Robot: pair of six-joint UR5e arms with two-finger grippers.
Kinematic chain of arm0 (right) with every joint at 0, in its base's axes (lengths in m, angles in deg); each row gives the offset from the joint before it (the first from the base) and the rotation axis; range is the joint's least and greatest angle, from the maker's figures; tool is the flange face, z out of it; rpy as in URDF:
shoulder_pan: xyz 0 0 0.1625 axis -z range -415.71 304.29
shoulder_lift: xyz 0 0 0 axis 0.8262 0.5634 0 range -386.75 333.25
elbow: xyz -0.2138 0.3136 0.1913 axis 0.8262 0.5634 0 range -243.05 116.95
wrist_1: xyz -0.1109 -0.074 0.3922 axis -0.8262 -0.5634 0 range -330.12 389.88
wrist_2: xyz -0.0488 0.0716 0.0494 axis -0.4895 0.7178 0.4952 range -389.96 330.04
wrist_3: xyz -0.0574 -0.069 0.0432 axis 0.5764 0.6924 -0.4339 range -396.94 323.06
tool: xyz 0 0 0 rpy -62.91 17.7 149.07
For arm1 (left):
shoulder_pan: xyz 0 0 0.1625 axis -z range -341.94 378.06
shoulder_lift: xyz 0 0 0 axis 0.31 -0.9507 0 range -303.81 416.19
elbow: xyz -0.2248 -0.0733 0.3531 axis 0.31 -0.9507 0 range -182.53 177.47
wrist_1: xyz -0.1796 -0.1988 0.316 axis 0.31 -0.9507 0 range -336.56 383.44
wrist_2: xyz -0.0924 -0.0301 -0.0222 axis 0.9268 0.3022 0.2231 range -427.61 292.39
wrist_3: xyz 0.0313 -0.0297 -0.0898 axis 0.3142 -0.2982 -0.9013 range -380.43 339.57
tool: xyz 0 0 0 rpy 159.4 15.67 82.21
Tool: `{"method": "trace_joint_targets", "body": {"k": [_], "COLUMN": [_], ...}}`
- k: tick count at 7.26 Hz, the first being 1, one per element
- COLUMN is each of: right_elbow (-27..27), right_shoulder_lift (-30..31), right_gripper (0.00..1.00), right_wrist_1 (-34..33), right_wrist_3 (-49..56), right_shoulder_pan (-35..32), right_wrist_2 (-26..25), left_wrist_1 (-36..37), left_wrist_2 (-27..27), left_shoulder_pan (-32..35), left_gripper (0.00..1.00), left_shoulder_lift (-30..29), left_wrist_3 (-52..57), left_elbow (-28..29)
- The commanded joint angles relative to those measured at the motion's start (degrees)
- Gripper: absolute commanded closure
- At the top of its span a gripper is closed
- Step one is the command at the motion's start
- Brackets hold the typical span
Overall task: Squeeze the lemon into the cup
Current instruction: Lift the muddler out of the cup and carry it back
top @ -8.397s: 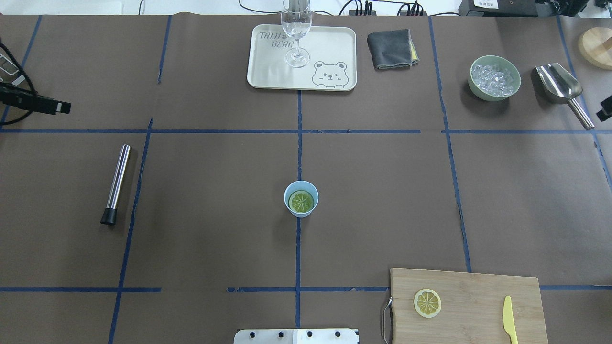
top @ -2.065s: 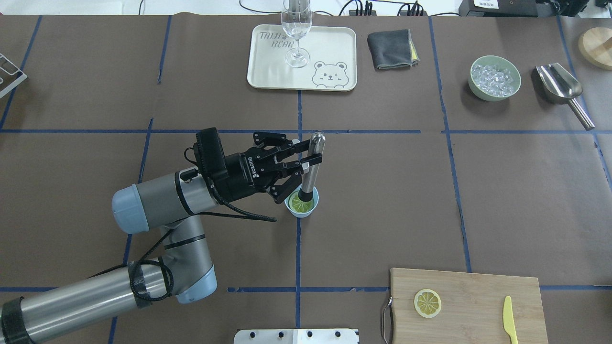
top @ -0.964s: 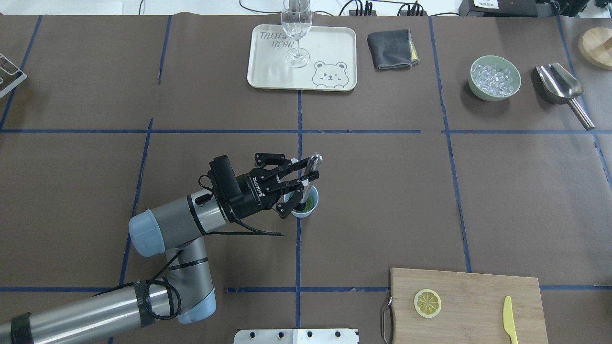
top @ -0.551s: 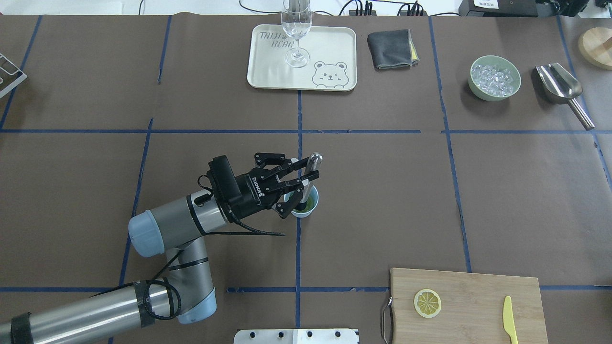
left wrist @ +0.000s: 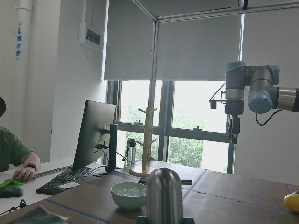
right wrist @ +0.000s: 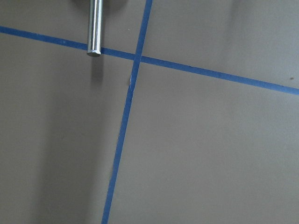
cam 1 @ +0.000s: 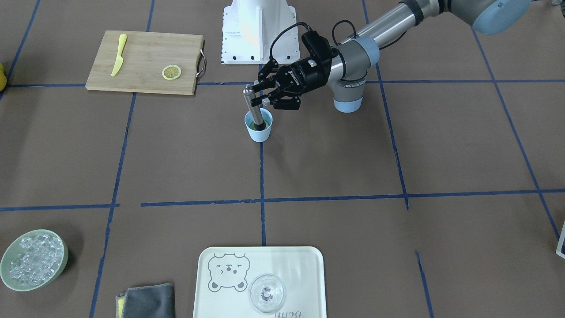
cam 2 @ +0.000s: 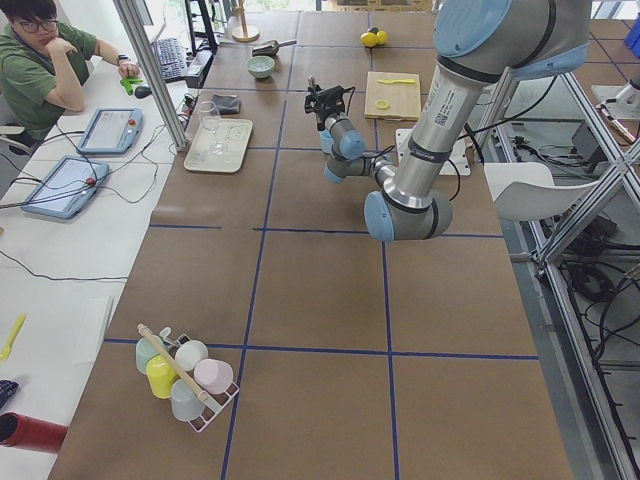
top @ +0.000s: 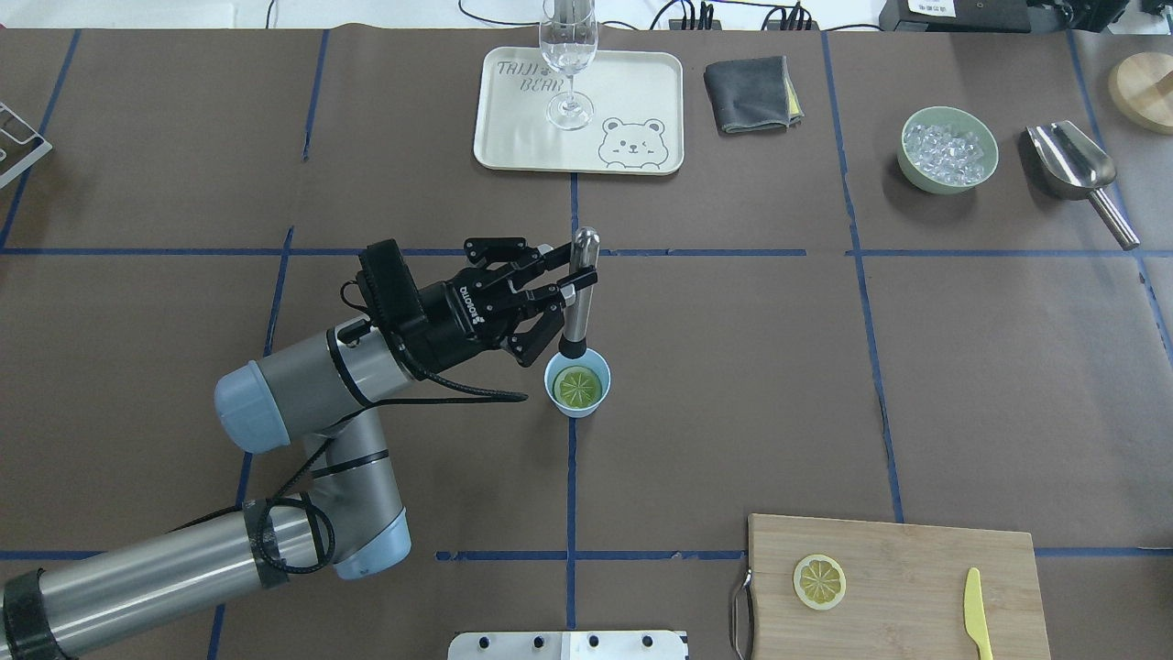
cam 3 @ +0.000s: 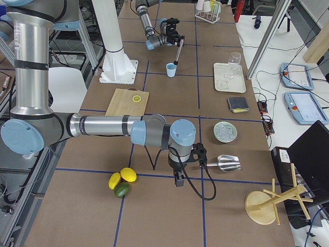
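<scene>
A small light-blue cup (top: 551, 375) stands at the table's middle with a greenish-yellow lemon slice (top: 579, 386) lying flat inside. My left gripper (top: 573, 284) is shut on an upright steel muddler (top: 580, 302), whose black tip hangs just over the cup's far rim. In the front-facing view the muddler (cam 1: 252, 106) rises from the cup's (cam 1: 259, 133) mouth. A second lemon slice (top: 819, 581) lies on the wooden cutting board (top: 916, 550). My right gripper (cam 3: 177, 181) hovers low over the table near the scoop; I cannot tell whether it is open.
A yellow knife (top: 977, 612) lies on the board. At the far side are a bear tray (top: 632, 92) with a wine glass (top: 569, 55), a grey cloth (top: 750, 93), a green bowl of ice (top: 948, 149) and a steel scoop (top: 1072, 165).
My left gripper has lifted the muddler up and away from the cup's bottom. The lemon slice, partly covered before, shows whole again.
</scene>
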Motion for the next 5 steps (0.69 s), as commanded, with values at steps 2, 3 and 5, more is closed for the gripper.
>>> {"method": "trace_joint_targets", "body": {"k": [2,3,5], "right_elbow": [0.1,0.1,0.1], "right_shoulder_lift": [-0.2,-0.2,-0.2], "right_gripper": [0.0,0.0,0.0], "right_wrist_1": [0.0,0.0,0.0], "right_wrist_3": [0.0,0.0,0.1], "right_shoulder_pan": [0.0,0.0,0.0], "right_wrist_2": [0.0,0.0,0.1], "left_wrist_1": [2.4,6.7,16.8], "left_wrist_2": [0.5,2.9,8.5], "left_shoulder_pan": [4.5,6.6,10.0], "left_gripper": [1.0,1.0,1.0], "left_shoulder_lift": [1.9,3.6,5.7], "left_wrist_3": [-8.7,-10.4,-18.8], "left_elbow": [-2.8,-4.2,-6.4]}}
